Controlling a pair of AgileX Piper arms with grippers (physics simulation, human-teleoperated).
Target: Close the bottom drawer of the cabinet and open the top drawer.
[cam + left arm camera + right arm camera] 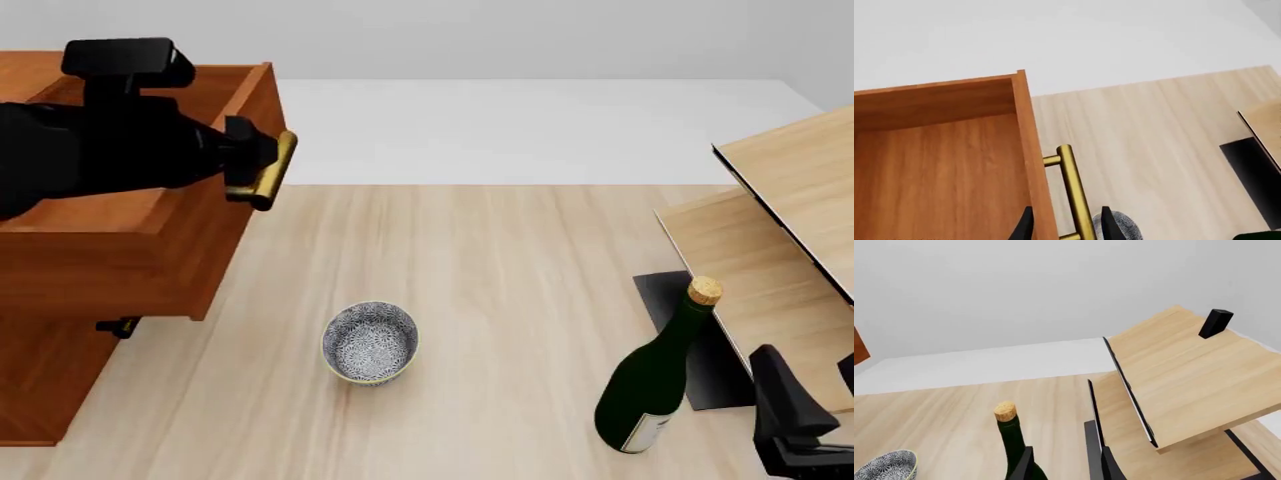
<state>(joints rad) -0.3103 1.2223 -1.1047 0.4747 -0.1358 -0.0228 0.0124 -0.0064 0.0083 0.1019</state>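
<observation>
Pulling top drawer [127,255] out: left tool [1064,227] open, fingers either side of the brass handle [1073,192], not holding it. Drawer sits far left, on top of the cabinet [40,385], already well out over the bench [507,300]. Do it well by pulling straight toward the bowl [370,342] side, level, no twist. Right tool [1061,465] idle near the bottle [654,385], grasping nothing

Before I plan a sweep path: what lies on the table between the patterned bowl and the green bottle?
Nothing; the front view shows bare wood tabletop between the bowl and the bottle.
</observation>
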